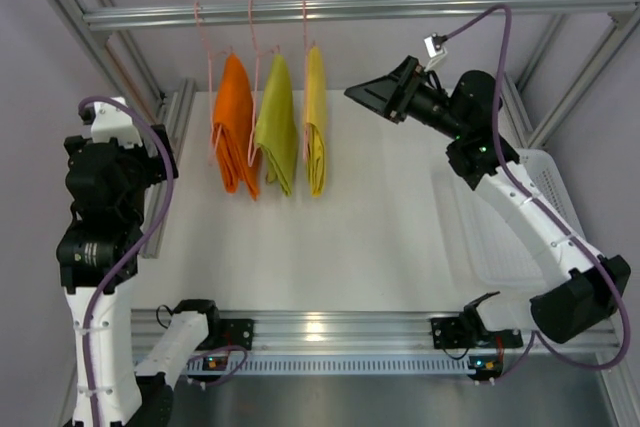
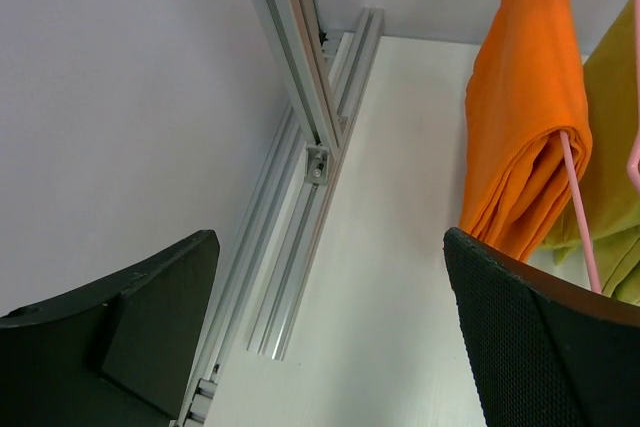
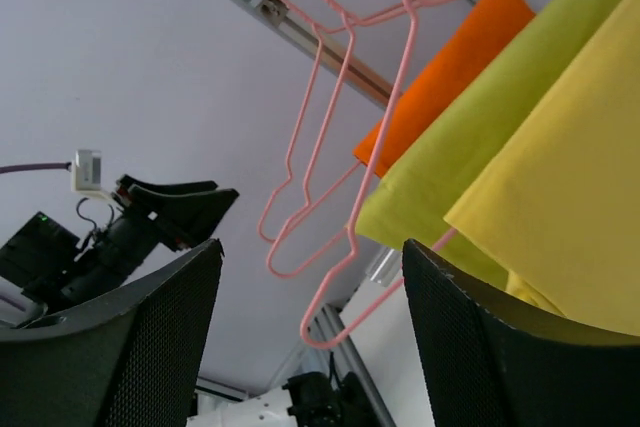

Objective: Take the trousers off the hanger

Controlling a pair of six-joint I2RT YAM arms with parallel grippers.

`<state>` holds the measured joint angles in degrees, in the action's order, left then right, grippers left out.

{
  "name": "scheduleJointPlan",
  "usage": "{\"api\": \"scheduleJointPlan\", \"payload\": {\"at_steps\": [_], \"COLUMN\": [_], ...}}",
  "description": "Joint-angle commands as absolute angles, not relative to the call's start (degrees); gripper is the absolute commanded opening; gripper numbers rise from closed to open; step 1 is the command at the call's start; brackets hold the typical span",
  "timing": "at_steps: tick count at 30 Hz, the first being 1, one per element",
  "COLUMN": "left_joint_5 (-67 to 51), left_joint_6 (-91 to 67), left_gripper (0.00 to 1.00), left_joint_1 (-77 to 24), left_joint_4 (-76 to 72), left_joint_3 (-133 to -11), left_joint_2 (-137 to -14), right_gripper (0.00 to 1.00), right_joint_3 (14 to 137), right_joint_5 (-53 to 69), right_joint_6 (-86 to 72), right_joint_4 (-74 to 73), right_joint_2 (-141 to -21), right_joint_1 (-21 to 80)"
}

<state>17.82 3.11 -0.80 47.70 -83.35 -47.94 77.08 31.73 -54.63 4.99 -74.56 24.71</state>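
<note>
Three folded trousers hang side by side on pink wire hangers (image 1: 251,42) from the top rail: orange (image 1: 235,127), yellow-green (image 1: 277,127) and yellow (image 1: 316,122). My right gripper (image 1: 375,97) is open and empty, raised just right of the yellow pair; its wrist view shows the yellow pair (image 3: 560,207), the yellow-green pair (image 3: 470,177), the orange pair (image 3: 450,72) and the hangers (image 3: 340,147) ahead. My left gripper (image 1: 120,157) is open and empty, raised at the left; its view shows the orange pair (image 2: 525,127) to the right.
A white tray (image 1: 500,217) lies on the table at the right, under the right arm. Aluminium frame rails run along the top (image 1: 360,9), the left side (image 1: 165,162) and the near edge (image 1: 330,327). The white tabletop (image 1: 340,247) spreads below the trousers.
</note>
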Motion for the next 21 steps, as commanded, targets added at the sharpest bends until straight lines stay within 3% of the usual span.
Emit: {"api": "scheduleJointPlan", "payload": {"at_steps": [1,9,21], "left_joint_5": [17.58,16.79,17.23], "left_joint_6": [2.90,2.37,3.34], "left_gripper": [0.99,0.99,0.99], "left_joint_1": [-0.44,-0.44,-0.44], "left_joint_4": [47.20,46.32,45.79], "left_joint_3": [-83.76,-82.97,-83.58], "left_joint_2": [-49.04,-51.15,-52.91], "right_gripper": [0.71,0.64,0.49], "right_joint_3": [77.87,81.81,86.05], "right_joint_5": [27.87,21.54,23.29], "right_joint_6": [-62.14,-62.93,-68.99], "right_joint_4": [17.05,24.43,33.92], "right_joint_2": [-78.99,-89.10,-97.56], "right_joint_1": [28.64,34.97,39.02]}}
